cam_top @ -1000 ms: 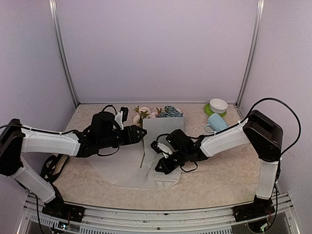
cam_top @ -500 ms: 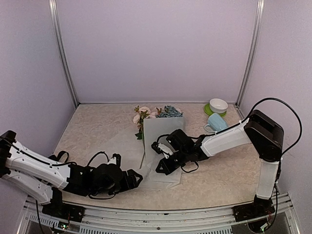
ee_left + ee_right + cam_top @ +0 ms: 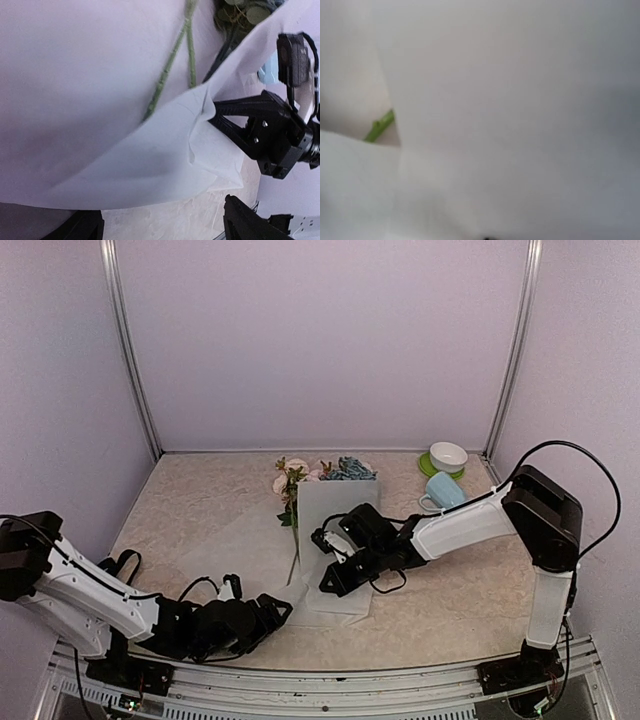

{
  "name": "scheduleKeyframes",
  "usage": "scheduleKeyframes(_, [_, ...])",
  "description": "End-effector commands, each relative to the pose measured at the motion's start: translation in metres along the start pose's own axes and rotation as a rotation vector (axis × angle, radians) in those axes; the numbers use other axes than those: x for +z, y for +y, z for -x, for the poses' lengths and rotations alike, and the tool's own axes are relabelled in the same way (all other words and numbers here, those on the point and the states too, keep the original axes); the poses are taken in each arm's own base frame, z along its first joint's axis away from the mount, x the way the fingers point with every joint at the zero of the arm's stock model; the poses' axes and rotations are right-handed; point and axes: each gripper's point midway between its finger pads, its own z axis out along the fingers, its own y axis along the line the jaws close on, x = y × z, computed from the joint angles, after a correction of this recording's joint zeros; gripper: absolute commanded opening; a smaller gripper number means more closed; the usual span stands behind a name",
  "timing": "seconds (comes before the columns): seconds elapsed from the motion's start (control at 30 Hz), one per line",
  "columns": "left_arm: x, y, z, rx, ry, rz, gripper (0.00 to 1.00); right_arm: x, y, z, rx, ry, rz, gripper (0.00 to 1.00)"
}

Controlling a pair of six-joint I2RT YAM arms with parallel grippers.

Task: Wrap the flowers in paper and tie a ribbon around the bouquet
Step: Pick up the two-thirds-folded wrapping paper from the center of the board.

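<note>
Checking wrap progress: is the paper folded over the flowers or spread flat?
Partly folded: the right side of the paper lies over the flowers, covering some stems; the left side lies flat.

Paper [image 3: 240,545], mug [image 3: 445,491] on table [image 3: 190,490]

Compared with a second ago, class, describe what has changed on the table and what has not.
The left hand let go of the paper, opened, and pulled back from its left flap to the table's near edge. The right hand, shut, stays on the folded right side. Flowers, mug and bowl are unmoved.
</note>
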Motion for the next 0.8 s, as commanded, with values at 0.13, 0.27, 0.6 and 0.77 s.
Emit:
scheduleKeyframes(0.13, [-0.021, 0.056, 0.024, -0.098, -0.186, 0.214, 0.78, 0.002, 0.01, -0.01, 0.027, 0.021, 0.005, 0.0])
scheduleKeyframes(0.27, [-0.034, 0.086, 0.036, -0.152, -0.248, 0.328, 0.83, -0.003, 0.02, -0.006, -0.013, 0.017, 0.02, 0.0])
scheduleKeyframes(0.6, [-0.033, 0.087, 0.047, -0.157, -0.236, 0.364, 0.83, -0.019, 0.036, 0.0, -0.075, -0.015, 0.074, 0.0])
scheduleKeyframes(0.77, [-0.016, 0.095, 0.028, -0.171, -0.142, 0.357, 0.82, -0.016, 0.037, -0.002, -0.08, -0.003, 0.085, 0.0])
